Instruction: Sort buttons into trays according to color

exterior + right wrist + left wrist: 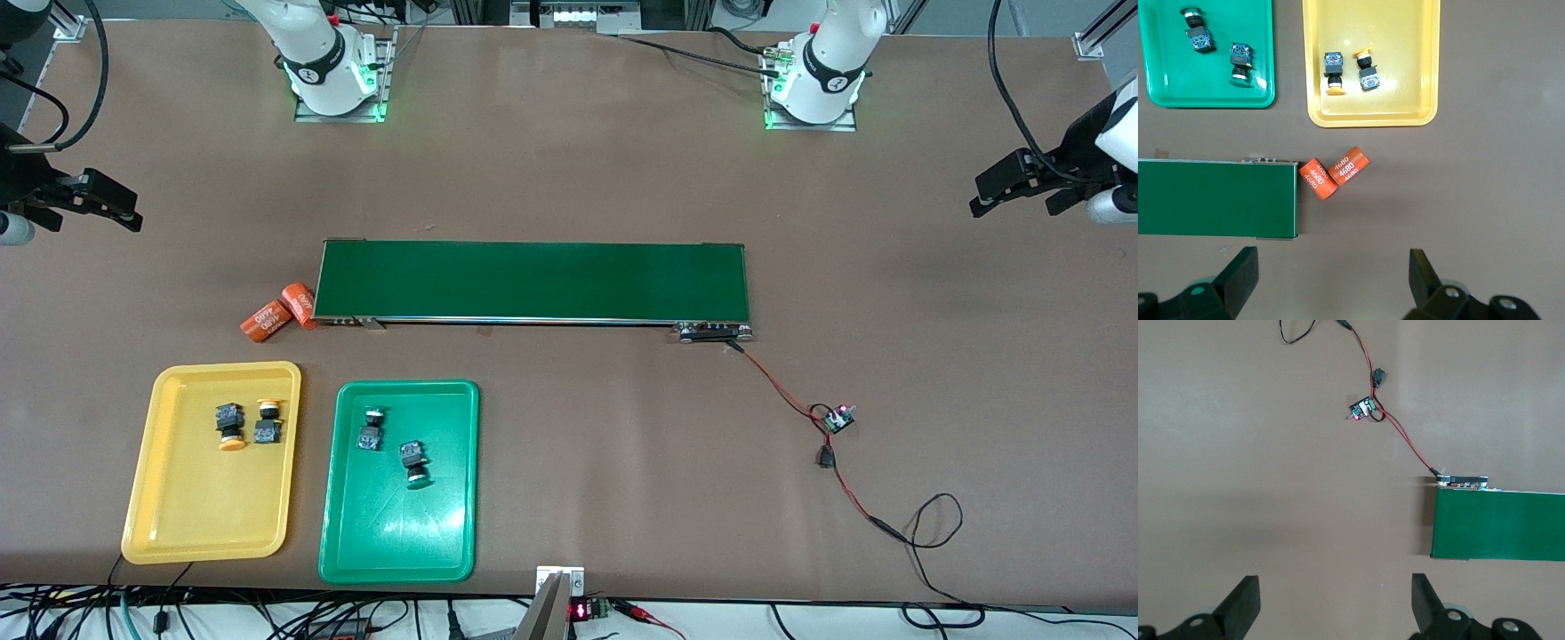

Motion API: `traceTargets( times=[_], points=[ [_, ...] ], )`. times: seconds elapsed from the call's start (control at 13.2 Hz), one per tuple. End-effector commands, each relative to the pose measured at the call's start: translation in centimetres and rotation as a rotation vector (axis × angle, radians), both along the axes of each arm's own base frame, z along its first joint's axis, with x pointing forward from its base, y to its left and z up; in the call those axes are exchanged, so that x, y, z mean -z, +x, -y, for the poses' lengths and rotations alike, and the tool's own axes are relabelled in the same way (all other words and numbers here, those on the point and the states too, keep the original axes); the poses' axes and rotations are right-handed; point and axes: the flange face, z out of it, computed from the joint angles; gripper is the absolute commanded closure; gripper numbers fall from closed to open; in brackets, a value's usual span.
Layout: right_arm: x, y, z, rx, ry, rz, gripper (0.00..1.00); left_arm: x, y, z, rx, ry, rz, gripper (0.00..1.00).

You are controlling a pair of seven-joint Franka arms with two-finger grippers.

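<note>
The yellow tray (204,507) and the green tray (400,533) lie side by side toward the right arm's end, nearer the front camera than the belt. Two yellow-capped buttons (230,425) (268,420) rest in the yellow tray (1371,107). Two green-capped buttons (371,428) (412,462) rest in the green tray (1205,93). My right gripper (133,212) (1335,280) hangs open and empty over bare table near the belt's end. My left gripper (978,197) (1336,603) hangs open and empty over bare table at the left arm's end.
A long dark-green conveyor belt (532,281) crosses the middle of the table. Two orange cylinders (283,311) marked 4680 lie at its end beside the yellow tray. A red-black wire runs from the belt's left-arm end to a small circuit board (837,418).
</note>
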Motion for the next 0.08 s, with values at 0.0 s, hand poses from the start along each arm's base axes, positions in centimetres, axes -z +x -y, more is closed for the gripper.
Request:
traceTargets(
  times=[0.0],
  points=[
    [-0.11,-0.33,-0.14,0.016,0.015,-0.003,0.0,-0.59,-0.35,-0.49,-0.003,0.012,-0.001,0.0]
  ],
)
